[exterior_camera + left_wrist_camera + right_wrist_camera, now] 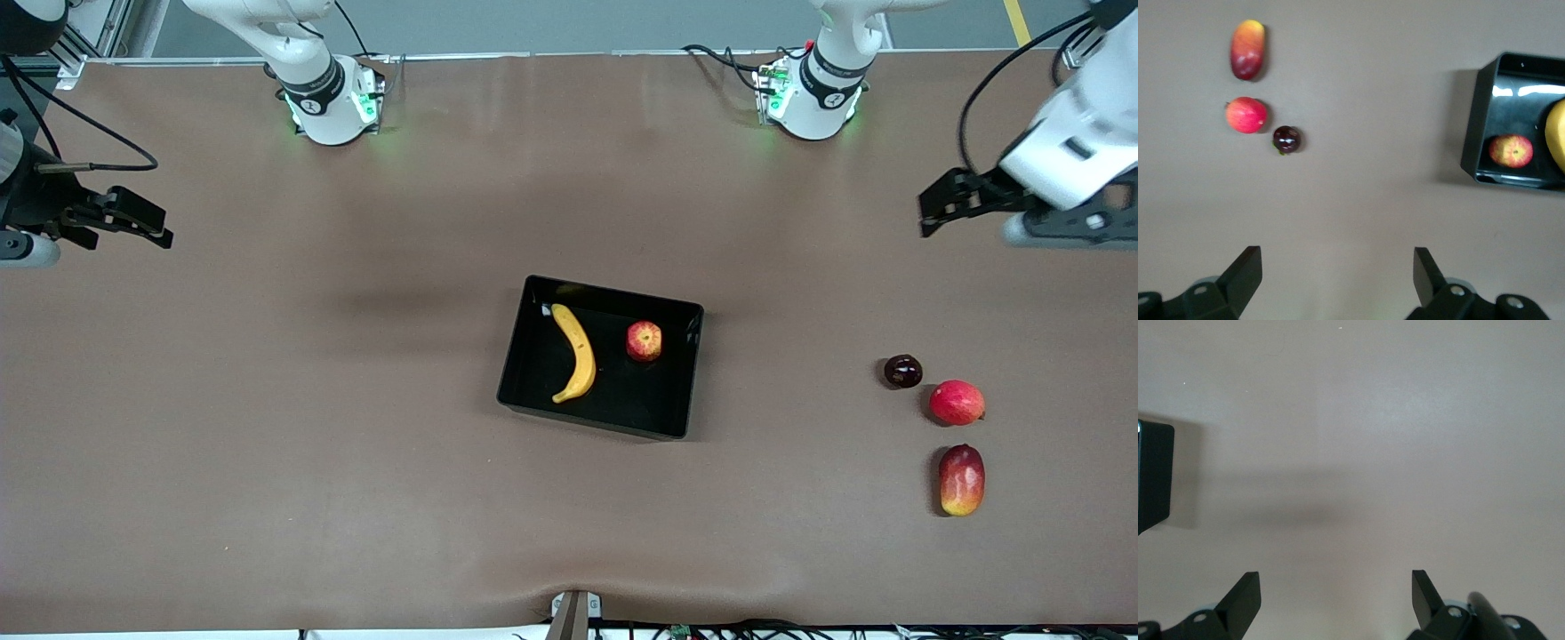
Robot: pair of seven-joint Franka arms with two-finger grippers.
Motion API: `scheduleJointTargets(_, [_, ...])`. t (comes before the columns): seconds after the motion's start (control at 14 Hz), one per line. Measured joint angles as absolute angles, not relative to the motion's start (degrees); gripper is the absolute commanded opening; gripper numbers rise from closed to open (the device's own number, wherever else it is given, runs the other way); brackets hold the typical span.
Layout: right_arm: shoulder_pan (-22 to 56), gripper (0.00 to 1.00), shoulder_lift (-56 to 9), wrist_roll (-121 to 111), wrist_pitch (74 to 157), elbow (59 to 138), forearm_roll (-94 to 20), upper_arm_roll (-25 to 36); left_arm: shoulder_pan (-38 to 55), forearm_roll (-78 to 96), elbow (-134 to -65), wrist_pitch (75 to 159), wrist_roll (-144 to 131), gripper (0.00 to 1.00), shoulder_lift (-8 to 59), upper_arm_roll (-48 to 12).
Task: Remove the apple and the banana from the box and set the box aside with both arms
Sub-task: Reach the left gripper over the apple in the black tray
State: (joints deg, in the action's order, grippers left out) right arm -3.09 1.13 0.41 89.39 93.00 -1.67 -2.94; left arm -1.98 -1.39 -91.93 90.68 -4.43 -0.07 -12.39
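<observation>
The black tray [533,373] sits in the middle of the table. In it lie the yellow banana [576,352] and the small red apple [644,341], side by side, apart. The left wrist view shows the tray's end [1475,127] with the apple [1511,151] and a bit of the banana [1557,133]. The right wrist view shows only a corner of the tray [1153,473]. My left gripper [929,213] is open and empty, up over the table's left-arm end. My right gripper [156,233] is open and empty, up over the right-arm end.
Three other fruits lie toward the left arm's end: a dark plum-like fruit [902,371], a round red fruit [957,402] and an oblong red-yellow mango [961,480], nearest the front camera. They also show in the left wrist view: plum [1286,139], red fruit [1245,115], mango [1247,49].
</observation>
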Motion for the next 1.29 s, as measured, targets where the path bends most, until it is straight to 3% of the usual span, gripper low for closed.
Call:
scheduleJointTargets(0.43, [-3.1, 1.00, 1.1, 0.4, 90.4, 93.5, -1.7, -3.0, 2.3, -1.4, -92.0, 95.3, -14.4, 1.00, 7.7, -20.9])
scheduleJointTargets(1.29, [-3.1, 1.00, 1.1, 0.4, 91.6, 94.4, -1.7, -3.0, 20.7, -9.3, -92.0, 112.7, -41.7, 1.00, 24.2, -21.2])
